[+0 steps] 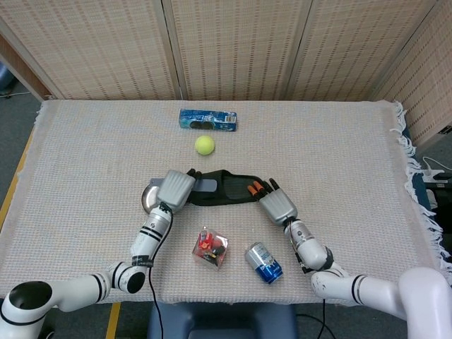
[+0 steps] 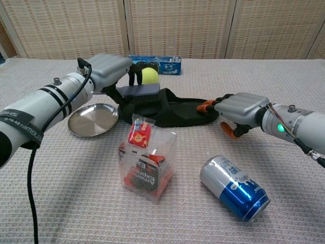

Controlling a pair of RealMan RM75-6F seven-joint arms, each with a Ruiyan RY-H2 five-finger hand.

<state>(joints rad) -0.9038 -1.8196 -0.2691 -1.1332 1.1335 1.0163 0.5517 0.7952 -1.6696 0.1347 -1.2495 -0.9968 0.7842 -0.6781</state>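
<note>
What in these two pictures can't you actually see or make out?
- Brush bristles: hidden in the head view by the brush's own back; the chest view shows them only side-on.
- Right hand fingertips: whether they touch the slipper is unclear in both views.
- Print on the blue box: too small in both views; the ball covers part of it in the chest view.
- Plate: half covered by the left hand in the head view.
</note>
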